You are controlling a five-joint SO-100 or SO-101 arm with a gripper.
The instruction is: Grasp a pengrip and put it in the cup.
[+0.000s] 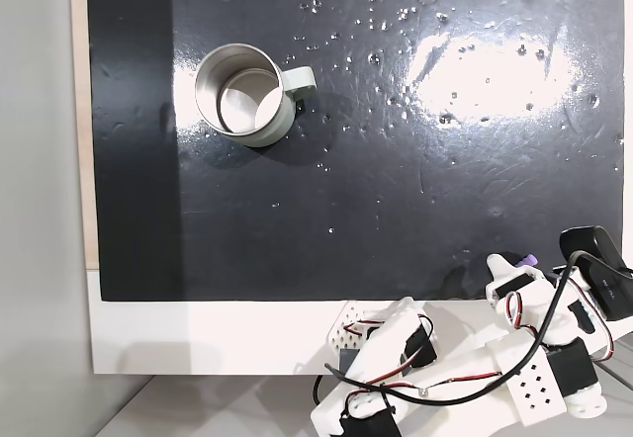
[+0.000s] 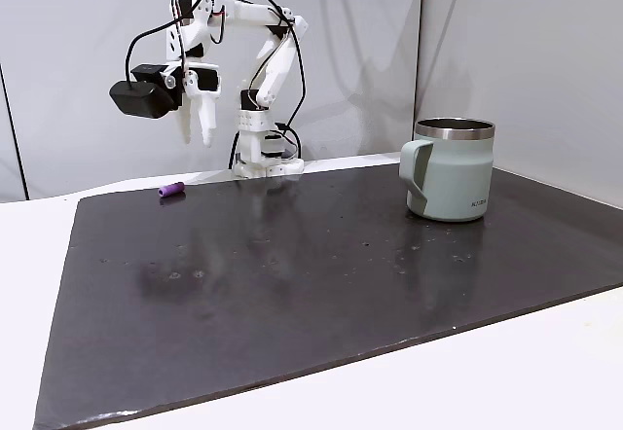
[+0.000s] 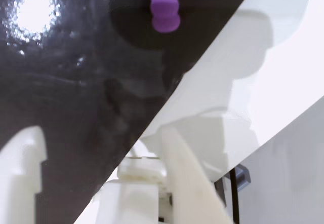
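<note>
We see the pengrip (image 2: 171,190) lying on its side on the black mat (image 2: 292,274), close to the mat's far edge in the fixed view from the side and well apart from the cup (image 2: 449,170), which stands upright at the right of that view with its handle turned toward the left. In the fixed view from above, the cup (image 1: 244,95) sits in the upper left part of the mat (image 1: 396,180), its steel inside open to us and its handle pointing right, while the pengrip (image 1: 527,260) peeks out as a small purple end at the mat's lower right edge, just beside the arm's white parts.

The arm (image 2: 248,70) stands on the white desk (image 2: 29,255) behind the mat, folded over so that the jaws hang in the air above and a little to the right of the pengrip in the side view, not touching it. The jaws are parted and grasp nothing; we see both white fingers (image 2: 205,119) pointing down with a gap between them.

In the wrist view the pengrip (image 3: 163,5) shows at the top, ribbed and purple, resting on the dark mat (image 3: 61,82) near its diagonal border with the white desk (image 3: 283,72), with the two fingers (image 3: 23,173) at the bottom, spread apart
</note>
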